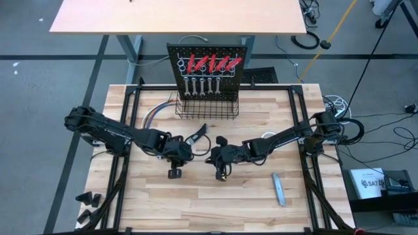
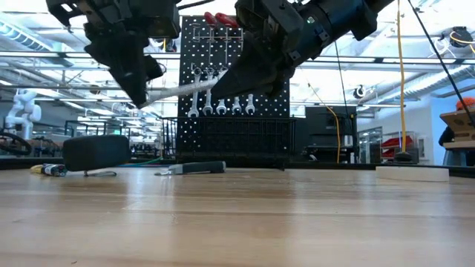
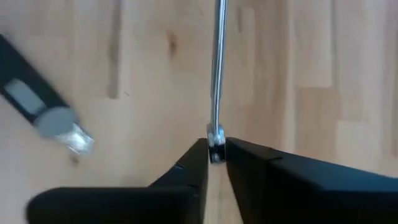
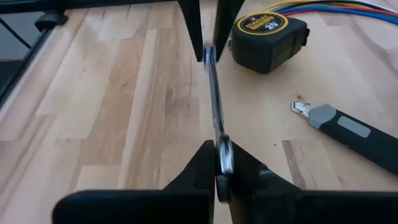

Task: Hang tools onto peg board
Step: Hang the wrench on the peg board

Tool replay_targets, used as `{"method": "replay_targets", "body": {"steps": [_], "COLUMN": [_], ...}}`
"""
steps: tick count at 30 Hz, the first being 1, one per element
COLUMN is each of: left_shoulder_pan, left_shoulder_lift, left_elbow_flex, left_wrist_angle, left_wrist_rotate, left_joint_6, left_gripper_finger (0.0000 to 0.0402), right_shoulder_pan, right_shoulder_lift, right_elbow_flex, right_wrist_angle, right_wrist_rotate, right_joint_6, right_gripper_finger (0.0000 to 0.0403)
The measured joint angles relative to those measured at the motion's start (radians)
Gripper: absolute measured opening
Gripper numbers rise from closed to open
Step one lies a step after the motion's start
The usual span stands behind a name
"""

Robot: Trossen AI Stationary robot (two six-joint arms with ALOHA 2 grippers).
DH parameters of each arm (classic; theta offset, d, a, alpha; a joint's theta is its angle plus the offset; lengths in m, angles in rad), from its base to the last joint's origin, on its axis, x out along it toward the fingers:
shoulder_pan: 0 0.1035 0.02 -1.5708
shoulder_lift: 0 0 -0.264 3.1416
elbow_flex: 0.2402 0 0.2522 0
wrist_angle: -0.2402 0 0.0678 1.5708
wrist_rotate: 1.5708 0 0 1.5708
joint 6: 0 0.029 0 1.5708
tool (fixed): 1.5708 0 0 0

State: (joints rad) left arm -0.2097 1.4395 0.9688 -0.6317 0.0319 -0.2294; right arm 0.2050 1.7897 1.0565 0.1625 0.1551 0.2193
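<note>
Mid-table, 6 o'clock of the peg board (image 1: 209, 68), both grippers pinch one silver wrench (image 4: 215, 109): right gripper (image 4: 222, 163) should hold firm before left gripper (image 3: 215, 152) lets go.

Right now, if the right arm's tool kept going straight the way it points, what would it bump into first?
Probably the left tool. The right tool is shut on one end of a silver wrench, and the left tool grips the far end, straight ahead. The yellow tape measure sits just beside that line.
</note>
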Motion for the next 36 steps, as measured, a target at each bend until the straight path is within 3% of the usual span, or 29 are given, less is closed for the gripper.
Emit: {"method": "replay_targets", "body": {"steps": [3,6,10,15,21,25,28,33,36], "left_shoulder_pan": [-0.001,0.003,0.000,-0.002,-0.029,-0.068,-0.087,-0.072,-0.046], "left_shoulder_lift": [0.000,0.000,-0.012,-0.080,-0.225,-0.338,-0.385,-0.306,-0.207], "left_elbow_flex": [0.000,0.000,0.000,0.000,-0.031,-0.149,-0.290,-0.502,-0.523], "left_wrist_angle": [0.005,-0.003,-0.057,-0.154,-0.076,0.235,0.652,1.449,1.668], "left_wrist_rotate": [-0.055,-0.044,0.038,0.017,-0.059,-0.148,-0.256,-0.300,-0.300], "left_joint_6": [-0.004,-0.023,0.041,0.048,0.028,0.064,0.140,0.268,0.291], "left_gripper_finger": [0.0097,0.0118,0.0124,0.0126,0.0127,0.0127,0.0127,0.0127,0.0128], "right_shoulder_pan": [-0.001,-0.003,-0.009,-0.019,-0.022,-0.019,-0.014,0.011,0.031], "right_shoulder_lift": [0.001,0.001,0.001,-0.035,-0.222,-0.387,-0.462,-0.420,-0.349], "right_elbow_flex": [-0.001,-0.001,-0.001,-0.040,-0.206,-0.397,-0.557,-0.733,-0.734], "right_wrist_angle": [-0.008,-0.039,-0.088,-0.084,0.018,0.307,0.651,1.279,1.405], "right_wrist_rotate": [0.004,0.020,0.028,0.037,0.205,0.238,0.238,0.257,0.317], "right_joint_6": [-0.004,-0.014,-0.023,-0.028,-0.013,-0.006,-0.007,-0.003,0.005], "right_gripper_finger": [0.0006,0.0006,0.0006,0.0006,0.0006,0.0006,0.0006,0.0006,0.0006]}}
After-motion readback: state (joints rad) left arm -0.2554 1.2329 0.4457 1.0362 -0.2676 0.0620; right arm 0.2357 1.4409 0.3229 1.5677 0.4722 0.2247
